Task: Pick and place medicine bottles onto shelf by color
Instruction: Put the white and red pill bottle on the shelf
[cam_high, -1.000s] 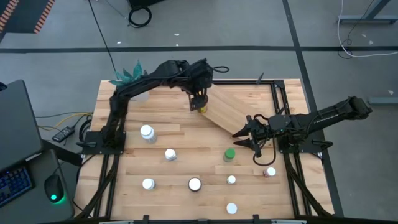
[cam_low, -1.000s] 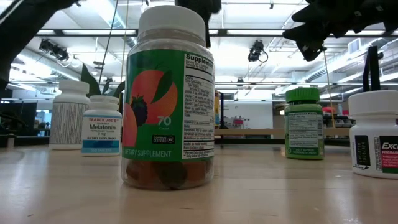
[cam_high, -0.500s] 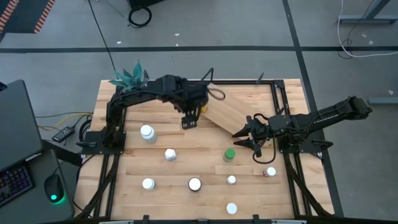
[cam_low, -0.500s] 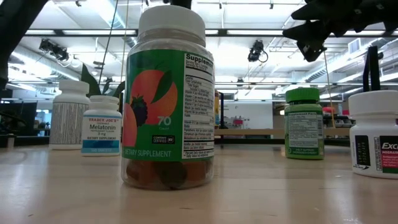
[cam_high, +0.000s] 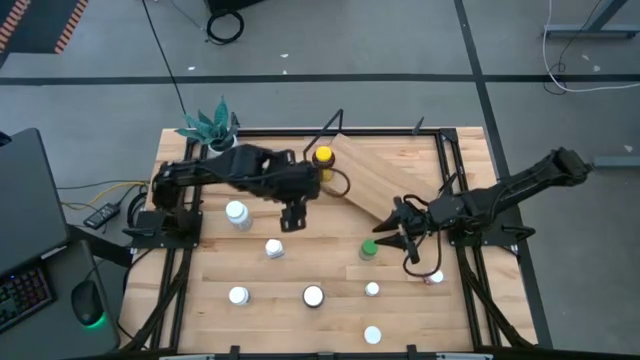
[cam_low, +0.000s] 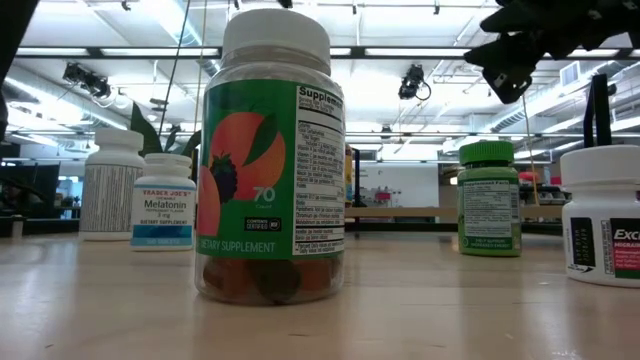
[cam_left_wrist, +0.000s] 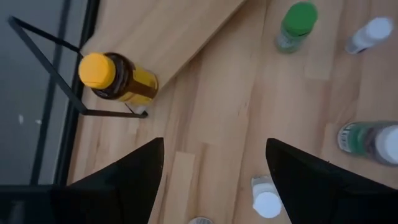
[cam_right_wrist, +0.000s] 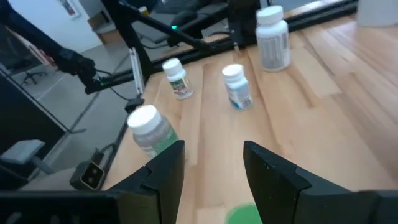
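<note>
An amber medicine bottle with a yellow cap (cam_high: 323, 158) (cam_left_wrist: 118, 78) stands upright on its base at the left end of the tilted light-wood shelf (cam_high: 378, 180), beside its black wire frame. My left gripper (cam_high: 292, 215) (cam_left_wrist: 214, 180) hangs open over bare tabletop, near-left of that bottle. A green-capped bottle (cam_high: 369, 249) (cam_low: 489, 197) stands on the table just off the shelf's near edge. My right gripper (cam_high: 385, 238) (cam_right_wrist: 214, 165) is open right beside and above it; the green cap (cam_right_wrist: 239, 214) shows below the gap between its fingers.
White-capped bottles stand on the table at the left (cam_high: 236, 212), (cam_high: 274, 248) and along the near side (cam_high: 238, 295), (cam_high: 313, 296), (cam_high: 372, 289), (cam_high: 373, 335). A pinkish bottle (cam_high: 434, 277) stands near the right. A potted plant (cam_high: 208, 125) sits at the far left corner.
My left gripper has drawn back from the shelf's left end toward the table's left and near side, staying open; the amber bottle stays standing at the shelf. My right gripper has edged toward the near edge, closer to the green-capped bottle.
</note>
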